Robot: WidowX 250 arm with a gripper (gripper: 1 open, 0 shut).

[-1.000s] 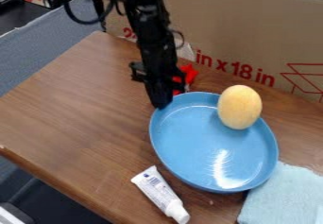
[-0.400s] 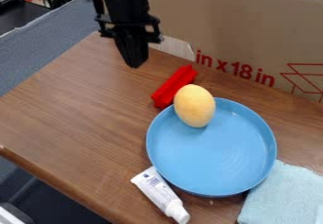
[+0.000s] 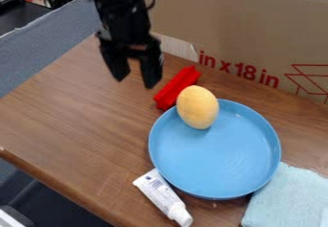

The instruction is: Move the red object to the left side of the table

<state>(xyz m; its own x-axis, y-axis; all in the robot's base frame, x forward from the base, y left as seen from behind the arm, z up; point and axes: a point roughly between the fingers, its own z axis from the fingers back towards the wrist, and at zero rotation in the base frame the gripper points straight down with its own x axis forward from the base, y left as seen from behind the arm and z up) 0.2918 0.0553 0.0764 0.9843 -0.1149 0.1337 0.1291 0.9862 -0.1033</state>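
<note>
**Observer:** Fingers (image 3: 117, 66) first, operator: your gripper (image 3: 133, 70) hangs spread, two dark prongs pointing down with clear space between them and nothing in it. The arm above is cut off by the top edge, and its dark body blends into the clutter behind, so you won't make out much up there.

**Operator:** And the red object?

**Observer:** You'll find the red object (image 3: 175, 87) lying flat on the table (image 3: 64, 106), a smooth bright bar set on a diagonal, just right of the gripper and apart from it. Its near end sits close against the plate (image 3: 237, 164), behind the yellow egg-shaped thing (image 3: 197, 107); whether it touches the rim you cannot tell from here.

**Operator:** What about surfaces?

**Observer:** Your table is brown wood grain with a dark edge. The plate is round, glossy blue, with a raised rim; the egg shape looks matte and rests at its far left side. A white tube (image 3: 163, 198) lies at the front, its print too small to read. A pale blue cloth (image 3: 289, 200), soft and nubby, is cropped by the lower right corner.

**Operator:** Any writing?

**Observer:** The cardboard box (image 3: 256, 39) behind shows red lettering, "in x 18 in"; the start is hidden behind the arm.
</note>
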